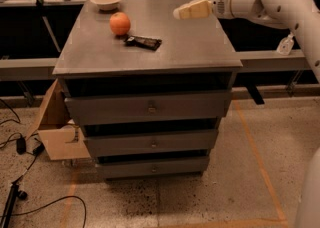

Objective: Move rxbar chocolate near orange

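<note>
The rxbar chocolate [143, 42], a flat black bar, lies on the grey cabinet top [190, 47]. It is just right of and in front of the orange [120, 23], with its left end close to the fruit. My gripper [181, 12] hangs above the cabinet top, to the right of and behind the bar. It is clear of the bar and holds nothing.
A shallow white bowl [106, 0] stands at the back left of the top. The cabinet has several drawers [150, 107] below. A cardboard box [55, 127] and cables [20, 147] lie on the floor at the left. A rail [280, 59] runs behind on the right.
</note>
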`<state>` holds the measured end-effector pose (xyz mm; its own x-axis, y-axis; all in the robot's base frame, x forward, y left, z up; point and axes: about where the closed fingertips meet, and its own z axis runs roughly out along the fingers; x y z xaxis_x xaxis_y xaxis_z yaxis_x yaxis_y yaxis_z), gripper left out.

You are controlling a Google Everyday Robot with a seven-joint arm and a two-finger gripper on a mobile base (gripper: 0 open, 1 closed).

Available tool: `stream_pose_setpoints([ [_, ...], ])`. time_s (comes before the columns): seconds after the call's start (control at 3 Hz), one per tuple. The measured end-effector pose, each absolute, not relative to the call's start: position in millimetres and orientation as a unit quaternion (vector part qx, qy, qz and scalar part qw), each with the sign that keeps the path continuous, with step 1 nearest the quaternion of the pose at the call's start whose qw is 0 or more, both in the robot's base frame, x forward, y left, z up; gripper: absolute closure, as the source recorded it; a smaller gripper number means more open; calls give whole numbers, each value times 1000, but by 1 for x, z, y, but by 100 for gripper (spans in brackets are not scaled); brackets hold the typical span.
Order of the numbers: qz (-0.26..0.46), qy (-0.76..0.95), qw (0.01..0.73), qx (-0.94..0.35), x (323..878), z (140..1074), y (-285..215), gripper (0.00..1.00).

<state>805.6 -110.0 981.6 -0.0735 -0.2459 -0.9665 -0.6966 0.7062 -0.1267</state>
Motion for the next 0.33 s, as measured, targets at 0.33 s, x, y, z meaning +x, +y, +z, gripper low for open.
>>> stream_pose_setpoints([
  [0.33,175,705,608,-321,802,997,-127,0],
])
